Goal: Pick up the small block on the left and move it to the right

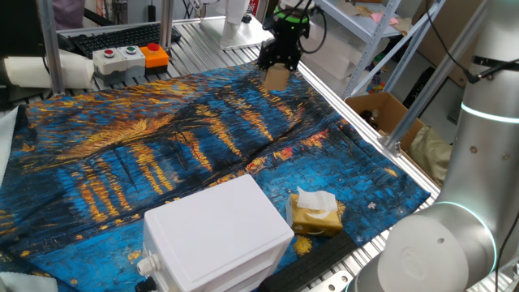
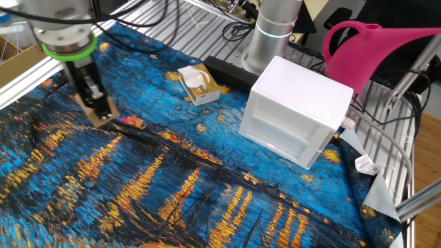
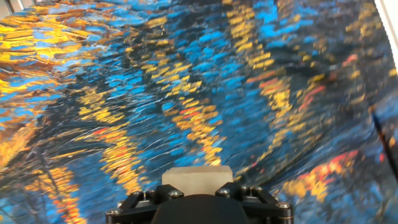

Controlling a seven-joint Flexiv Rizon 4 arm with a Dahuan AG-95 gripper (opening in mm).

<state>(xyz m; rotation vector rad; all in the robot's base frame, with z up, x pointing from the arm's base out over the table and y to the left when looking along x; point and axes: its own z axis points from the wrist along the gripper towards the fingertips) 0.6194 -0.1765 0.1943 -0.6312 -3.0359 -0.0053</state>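
Observation:
The small block (image 1: 276, 78) is a plain light-tan cube held between my gripper's fingers. My gripper (image 1: 277, 71) is shut on it and holds it well above the painted blue-and-yellow cloth (image 1: 162, 146), near the cloth's far edge. In the other fixed view the gripper (image 2: 98, 110) grips the block (image 2: 100, 113) high over the cloth at the left. In the hand view the block (image 3: 197, 175) shows just beyond the black gripper body (image 3: 198, 202), with the cloth below.
A big white plastic box (image 1: 216, 235) stands at the near side of the cloth. A yellow-brown packet with white tissue (image 1: 315, 212) lies beside it. A button panel (image 1: 130, 57) sits beyond the cloth. A pink watering can (image 2: 372, 48) stands behind the box.

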